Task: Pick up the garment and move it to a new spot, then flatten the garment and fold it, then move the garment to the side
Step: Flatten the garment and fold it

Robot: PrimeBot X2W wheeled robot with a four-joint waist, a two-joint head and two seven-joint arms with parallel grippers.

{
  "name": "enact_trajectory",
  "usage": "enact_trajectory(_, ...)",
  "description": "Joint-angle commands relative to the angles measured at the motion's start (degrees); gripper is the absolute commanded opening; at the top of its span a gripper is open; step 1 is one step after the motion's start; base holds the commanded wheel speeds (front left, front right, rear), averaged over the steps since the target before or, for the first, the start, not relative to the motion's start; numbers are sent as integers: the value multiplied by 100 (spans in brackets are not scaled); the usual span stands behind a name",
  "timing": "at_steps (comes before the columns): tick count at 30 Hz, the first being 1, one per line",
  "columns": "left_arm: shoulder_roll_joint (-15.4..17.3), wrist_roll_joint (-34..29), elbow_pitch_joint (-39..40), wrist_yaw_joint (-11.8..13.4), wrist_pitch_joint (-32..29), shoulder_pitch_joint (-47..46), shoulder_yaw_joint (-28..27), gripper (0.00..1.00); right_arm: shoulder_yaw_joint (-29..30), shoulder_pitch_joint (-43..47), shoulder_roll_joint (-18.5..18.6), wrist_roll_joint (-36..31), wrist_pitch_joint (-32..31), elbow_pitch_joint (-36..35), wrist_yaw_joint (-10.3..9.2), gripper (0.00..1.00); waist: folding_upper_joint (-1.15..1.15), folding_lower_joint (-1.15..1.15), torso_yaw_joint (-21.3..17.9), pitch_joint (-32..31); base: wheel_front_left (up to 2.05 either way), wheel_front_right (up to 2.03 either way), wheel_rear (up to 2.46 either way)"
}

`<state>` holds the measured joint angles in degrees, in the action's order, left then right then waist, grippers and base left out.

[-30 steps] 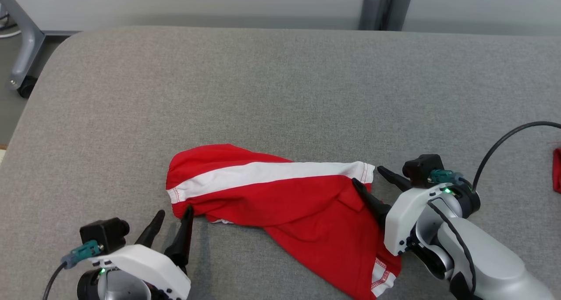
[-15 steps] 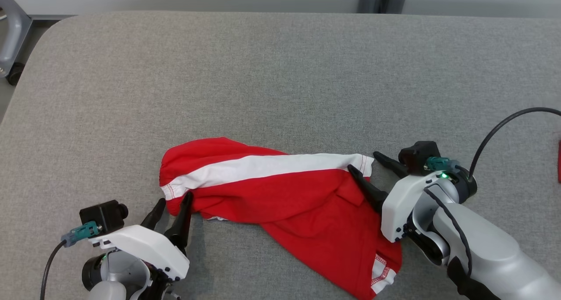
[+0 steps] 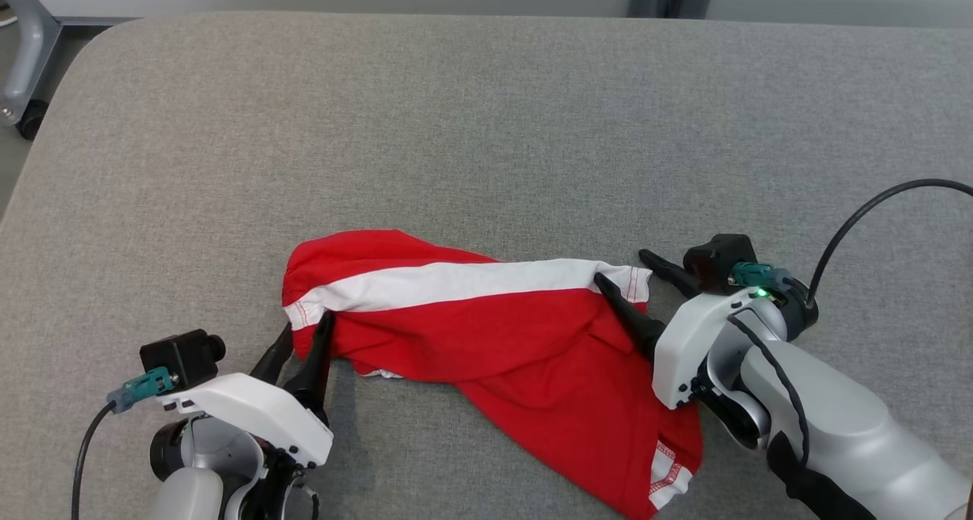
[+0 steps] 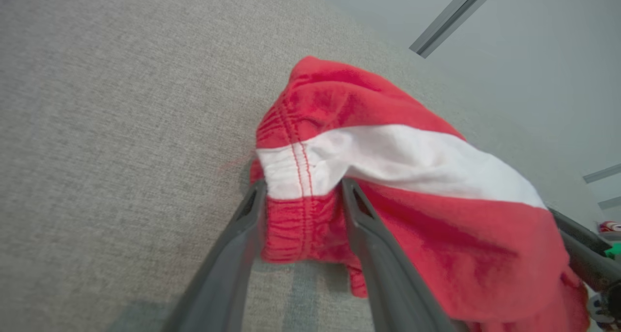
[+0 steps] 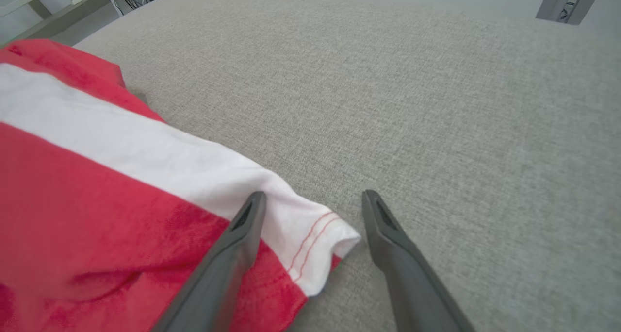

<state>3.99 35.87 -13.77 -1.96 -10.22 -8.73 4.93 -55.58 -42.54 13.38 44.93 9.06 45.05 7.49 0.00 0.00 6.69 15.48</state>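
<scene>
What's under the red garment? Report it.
The garment lies on the grey padded table; grey fabric shows all round it. Whatever sits beneath its crumpled folds is covered and cannot be seen.

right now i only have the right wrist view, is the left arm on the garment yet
Observer: Yes. The left wrist view shows the left gripper with its fingers on either side of the garment's white-striped hem, cloth between them. I can't tell whether it's pinched.
Operator: how does the rest of it lie
Observer: The head view shows it bunched, not flat. A second trimmed corner trails toward the near edge, beside the right forearm.
</scene>
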Motion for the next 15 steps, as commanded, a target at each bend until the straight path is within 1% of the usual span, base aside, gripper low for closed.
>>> enact_trajectory(1,18,50,13,-36,27,-122,-7,75,-30,-79,20,45,76,27,1,100,0,0,6,-2,0,0,0)
enact_trajectory(4,10,146,46,-98,32,-134,-9,75,-106,-116,34,111,143,90,1,100,0,0,20,-9,0,0,0)
enact_trajectory(5,6,168,47,-109,15,-134,-4,64,-127,-134,39,132,171,113,1,100,0,0,26,-12,0,0,0)
enact_trajectory(6,5,185,48,-108,6,-139,1,48,-146,-150,41,155,180,133,1,100,0,0,32,-15,0,0,0)
enact_trajectory(8,5,196,33,-122,-9,-148,20,33,-190,-161,30,198,219,167,1,100,0,0,38,-21,0,0,0)
enact_trajectory(9,9,199,25,-129,-5,-152,29,22,-225,-166,18,211,218,181,1,100,0,0,39,-25,0,0,0)
enact_trajectory(10,17,198,16,-139,-15,-156,39,0,-276,-172,2,236,202,181,1,100,0,0,38,-29,0,0,0)
enact_trajectory(11,33,194,6,-160,-29,-162,58,0,-342,-182,-4,254,177,170,1,97,0,0,36,-34,0,0,0)
enact_trajectory(12,44,191,2,-166,-26,-166,71,0,-399,-183,-5,291,129,156,1,35,0,0,33,-43,0,0,0)
enact_trajectory(13,62,185,0,-181,-32,-169,94,0,-470,-196,9,332,87,112,1,0,0,0,27,-57,0,0,0)
enact_trajectory(15,112,151,47,-204,-52,-169,116,0,-582,-267,101,398,61,25,1,0,0,0,9,-89,0,0,0)
